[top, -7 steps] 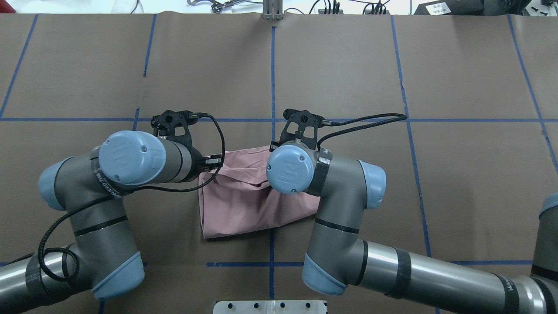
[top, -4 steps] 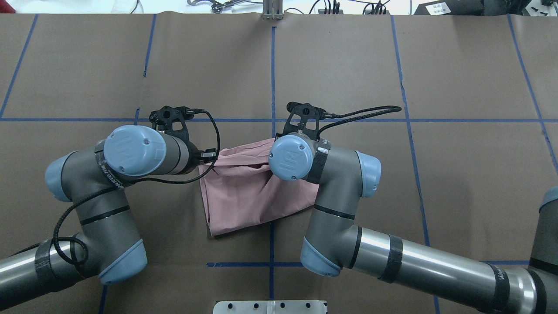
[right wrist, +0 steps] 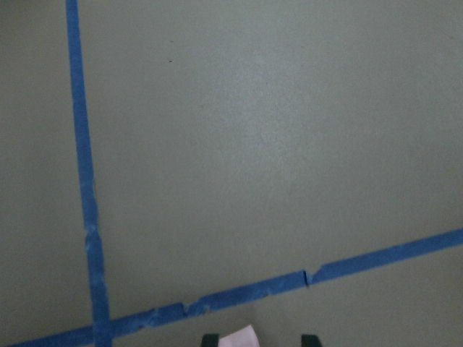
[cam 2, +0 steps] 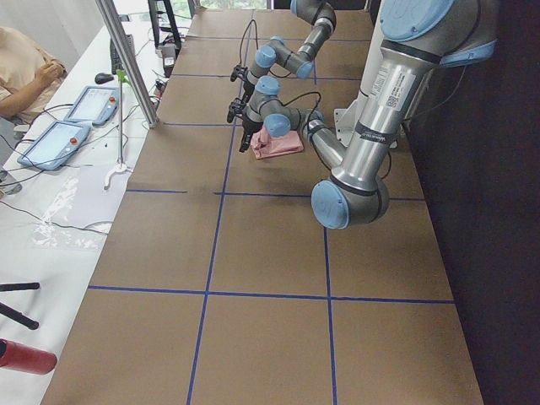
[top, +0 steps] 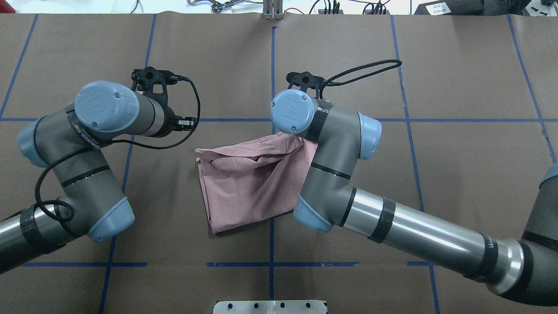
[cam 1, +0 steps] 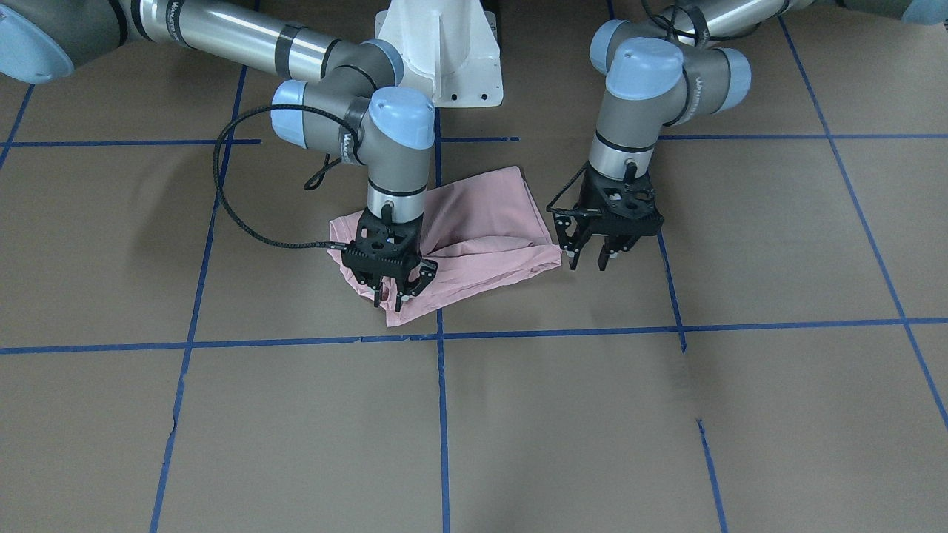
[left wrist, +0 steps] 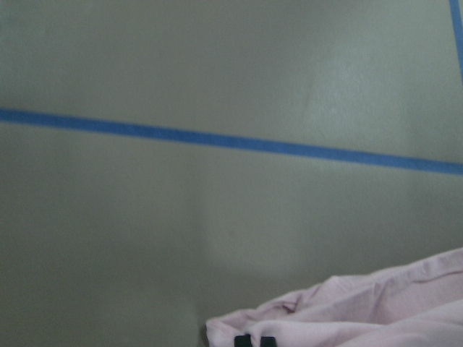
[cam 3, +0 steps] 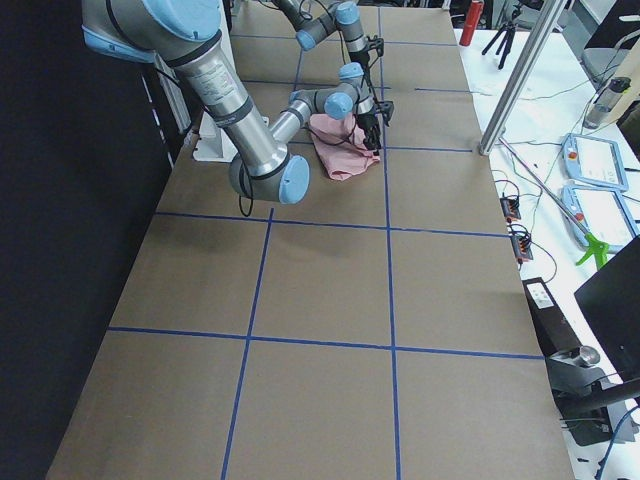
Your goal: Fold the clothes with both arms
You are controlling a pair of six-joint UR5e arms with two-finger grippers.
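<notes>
The pale pink T-shirt lies folded and rumpled on the brown table near its middle; it also shows in the overhead view. Its print is hidden. My left gripper is open and empty, just beside the shirt's edge and apart from it. My right gripper is open, low over the shirt's far corner. In the right wrist view that pink corner shows between the spread fingertips. In the overhead view the wrists partly hide both grippers. The left wrist view shows the shirt's rumpled edge.
The table is covered in brown paper with a grid of blue tape lines. The white pedestal base stands at the robot's side. Tablets and a seated person are off the far edge.
Both wrists have moved away from the robot, toward the table's far side. The left arm has also swung left, off the shirt. The shirt's far edge has been dragged slightly forward.
</notes>
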